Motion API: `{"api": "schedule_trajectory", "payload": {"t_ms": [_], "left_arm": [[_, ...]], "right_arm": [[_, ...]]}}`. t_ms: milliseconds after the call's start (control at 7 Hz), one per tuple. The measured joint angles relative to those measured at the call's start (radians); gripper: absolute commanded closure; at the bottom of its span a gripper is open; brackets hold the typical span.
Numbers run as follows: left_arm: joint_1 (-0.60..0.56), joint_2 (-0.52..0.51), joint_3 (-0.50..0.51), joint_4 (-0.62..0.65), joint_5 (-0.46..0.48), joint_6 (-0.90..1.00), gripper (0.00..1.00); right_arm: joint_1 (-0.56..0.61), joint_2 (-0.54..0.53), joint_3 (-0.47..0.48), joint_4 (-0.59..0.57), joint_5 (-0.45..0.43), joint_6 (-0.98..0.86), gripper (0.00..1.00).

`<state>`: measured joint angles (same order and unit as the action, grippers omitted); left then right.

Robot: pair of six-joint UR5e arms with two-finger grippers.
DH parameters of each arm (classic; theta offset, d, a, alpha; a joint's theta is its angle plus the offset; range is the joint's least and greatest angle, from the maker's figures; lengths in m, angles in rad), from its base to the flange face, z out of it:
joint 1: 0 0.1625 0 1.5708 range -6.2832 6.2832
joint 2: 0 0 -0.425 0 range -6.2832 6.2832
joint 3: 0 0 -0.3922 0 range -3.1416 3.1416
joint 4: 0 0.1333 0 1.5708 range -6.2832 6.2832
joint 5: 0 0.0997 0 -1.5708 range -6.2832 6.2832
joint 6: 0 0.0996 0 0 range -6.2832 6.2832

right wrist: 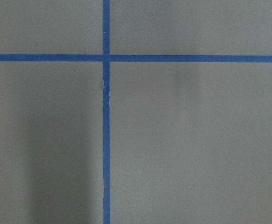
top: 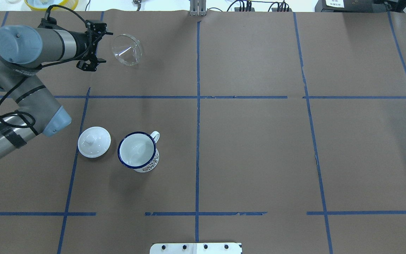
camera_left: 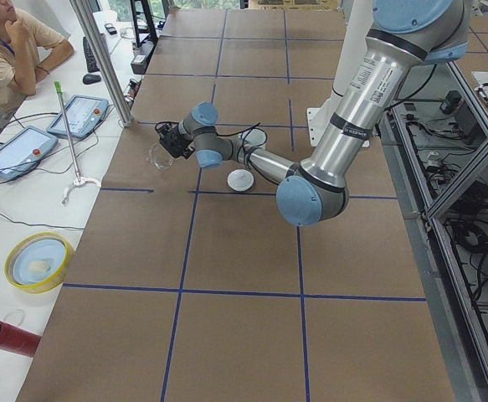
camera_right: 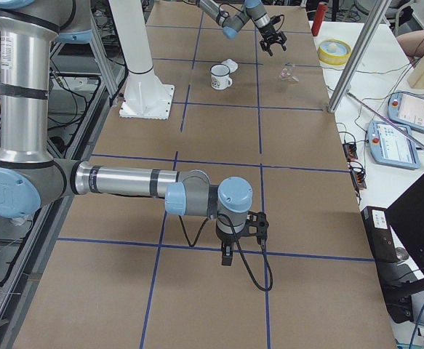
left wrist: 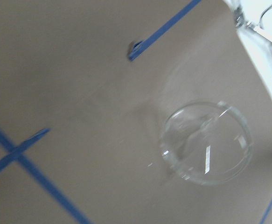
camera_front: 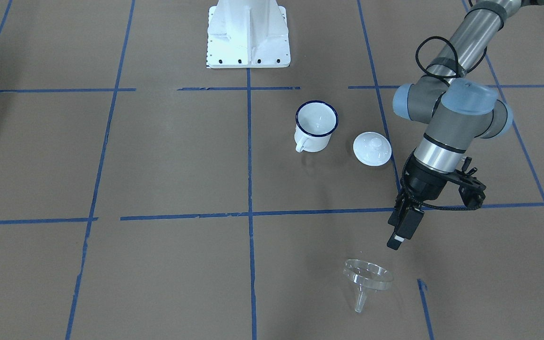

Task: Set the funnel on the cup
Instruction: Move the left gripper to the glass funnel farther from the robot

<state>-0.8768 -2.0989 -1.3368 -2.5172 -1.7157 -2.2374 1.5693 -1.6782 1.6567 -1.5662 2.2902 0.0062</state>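
Hovering near the funnel, the left gripper is angled down toward it, presumably to pinch the rim; its fingers are wide open. The funnel is seen lying tipped over at lower right, well apart from the upright cup. The right gripper is wide open.

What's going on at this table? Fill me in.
The left gripper hovers just beside the clear funnel, which lies on its side on the table and is not yet grasped. The white enamel cup stands upright and empty next to a white knobbed lid, well apart from the funnel. The right gripper hangs far from these things.
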Motion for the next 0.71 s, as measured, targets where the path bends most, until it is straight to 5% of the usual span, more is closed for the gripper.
{"api": "schedule_trajectory", "payload": {"t_ms": [714], "left_arm": [[0.046,-0.136,0.222,-0.133,0.186,-0.198,0.01]], "right_arm": [[0.000,0.000,0.000,0.000,0.000,0.000,0.00]]}}
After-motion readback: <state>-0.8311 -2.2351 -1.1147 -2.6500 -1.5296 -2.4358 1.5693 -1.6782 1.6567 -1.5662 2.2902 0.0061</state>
